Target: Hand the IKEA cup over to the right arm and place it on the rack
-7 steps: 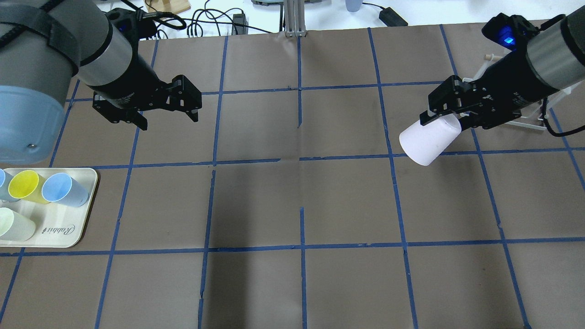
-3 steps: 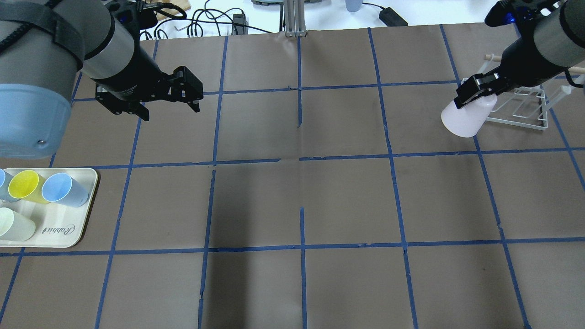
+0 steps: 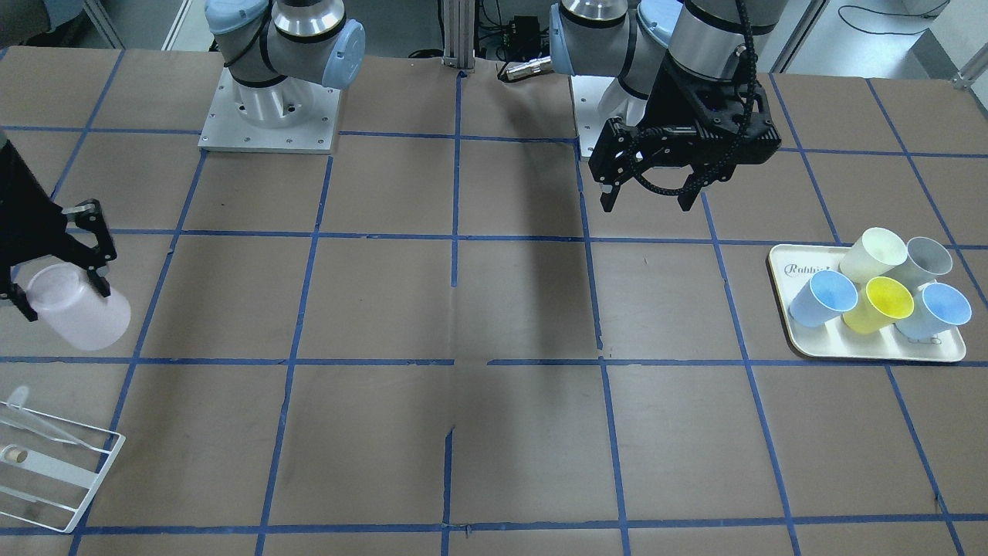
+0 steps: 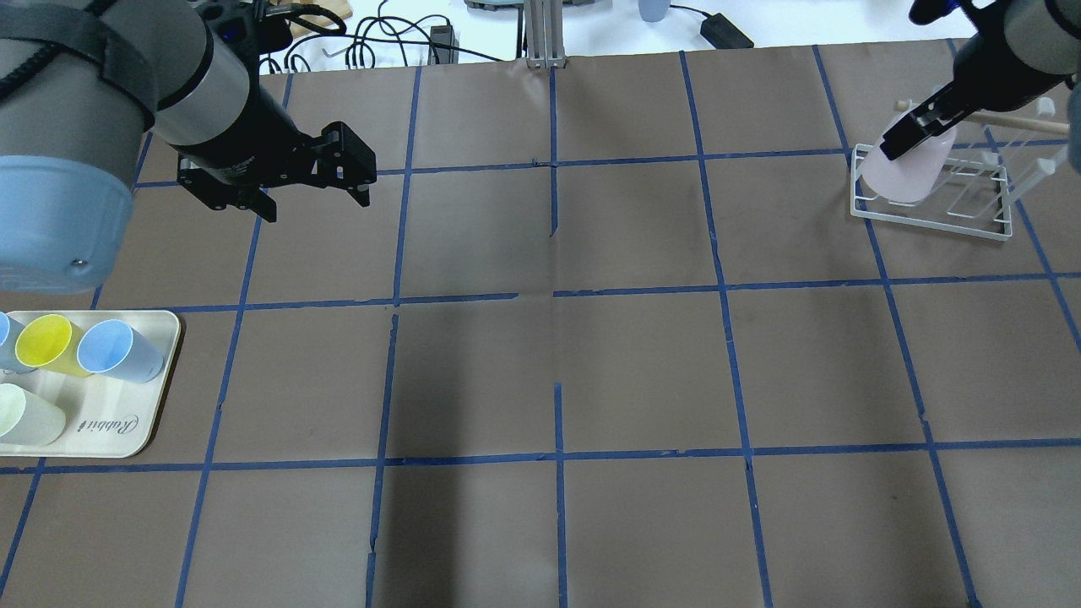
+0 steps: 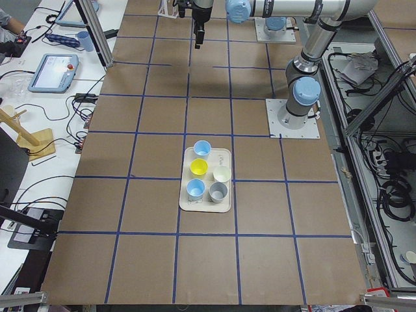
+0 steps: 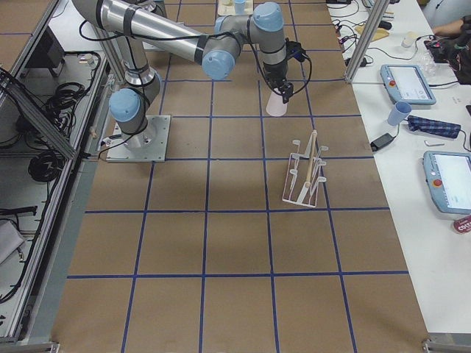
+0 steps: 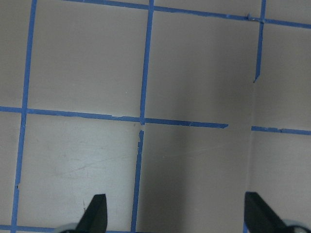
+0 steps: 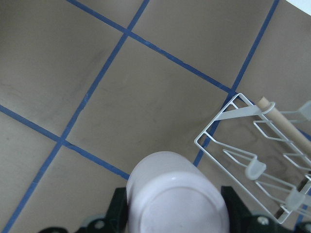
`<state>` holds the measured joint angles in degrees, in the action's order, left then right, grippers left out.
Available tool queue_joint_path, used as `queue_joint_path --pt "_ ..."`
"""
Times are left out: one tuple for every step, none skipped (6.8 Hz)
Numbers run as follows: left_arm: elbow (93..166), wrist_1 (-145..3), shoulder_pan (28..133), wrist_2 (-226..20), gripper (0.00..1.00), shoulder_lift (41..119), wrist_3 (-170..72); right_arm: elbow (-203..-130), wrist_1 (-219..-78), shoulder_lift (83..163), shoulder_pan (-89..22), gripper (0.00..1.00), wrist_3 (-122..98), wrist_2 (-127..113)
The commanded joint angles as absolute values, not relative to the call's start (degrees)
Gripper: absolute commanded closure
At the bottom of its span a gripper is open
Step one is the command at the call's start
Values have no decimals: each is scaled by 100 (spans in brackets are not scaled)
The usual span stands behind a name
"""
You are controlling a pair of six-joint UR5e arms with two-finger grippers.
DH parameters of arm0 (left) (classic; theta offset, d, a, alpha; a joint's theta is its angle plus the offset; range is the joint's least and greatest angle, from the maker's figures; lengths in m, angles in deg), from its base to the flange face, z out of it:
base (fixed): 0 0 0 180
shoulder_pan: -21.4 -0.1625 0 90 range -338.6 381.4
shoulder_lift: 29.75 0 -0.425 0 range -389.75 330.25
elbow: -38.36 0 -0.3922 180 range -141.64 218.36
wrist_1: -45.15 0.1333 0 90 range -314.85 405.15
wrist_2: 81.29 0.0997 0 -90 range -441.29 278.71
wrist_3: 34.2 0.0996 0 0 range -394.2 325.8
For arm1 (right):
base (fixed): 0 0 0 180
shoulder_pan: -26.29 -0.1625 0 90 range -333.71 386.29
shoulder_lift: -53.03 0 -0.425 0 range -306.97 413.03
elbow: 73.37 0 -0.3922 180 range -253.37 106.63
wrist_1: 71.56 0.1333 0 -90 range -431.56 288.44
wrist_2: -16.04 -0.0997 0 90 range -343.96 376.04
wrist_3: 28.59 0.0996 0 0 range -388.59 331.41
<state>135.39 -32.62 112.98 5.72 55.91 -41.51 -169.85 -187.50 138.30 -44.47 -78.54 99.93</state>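
My right gripper (image 4: 908, 143) is shut on the pale pink IKEA cup (image 4: 910, 173) near its base. The cup's closed base faces the gripper, as the right wrist view shows (image 8: 177, 199). In the overhead view the cup hangs over the left end of the white wire rack (image 4: 937, 217). In the front-facing view the cup (image 3: 77, 316) is in the air, apart from the rack (image 3: 69, 479). In the exterior right view too the cup (image 6: 277, 104) is clear of the rack (image 6: 305, 176). My left gripper (image 4: 317, 205) is open and empty above the table's left half.
A cream tray (image 4: 127, 431) with several coloured cups lies at the table's left front edge; it also shows in the front-facing view (image 3: 872, 351). Cables and a metal post (image 4: 540, 34) stand beyond the far edge. The rack's wooden rod (image 8: 284, 124) sticks out to the right.
My right gripper has carried the pink cup to the right and farther back, from beside the rack to over its left end. The left gripper has barely moved.
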Motion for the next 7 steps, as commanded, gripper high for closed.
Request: queue_joint_path --pt "13522 -3003 11298 572 0 5681 -4141 -16663 -18924 13374 -4157 68 -8578 10006" --pt "13521 -2852 11298 572 0 5752 -4141 -16653 -18951 13267 -3999 68 -8668 9954" --pt "13408 -2885 11298 642 0 5805 -4141 -16627 -19012 13136 -3963 68 -8678 9945" --pt "13285 -3069 11298 842 0 5857 -4141 -16627 -19187 13004 -3962 68 -8678 9936" --pt "13284 -3436 11298 871 0 5797 -4141 -16627 -19276 12890 -3962 68 -8669 9936" --pt "13275 -3474 11281 923 0 5770 -4062 -16635 -19337 12819 -3962 68 -8669 9962" --pt "13267 -3457 11281 1141 0 5779 -3914 -16636 -19338 12809 -3962 68 -8669 9971"
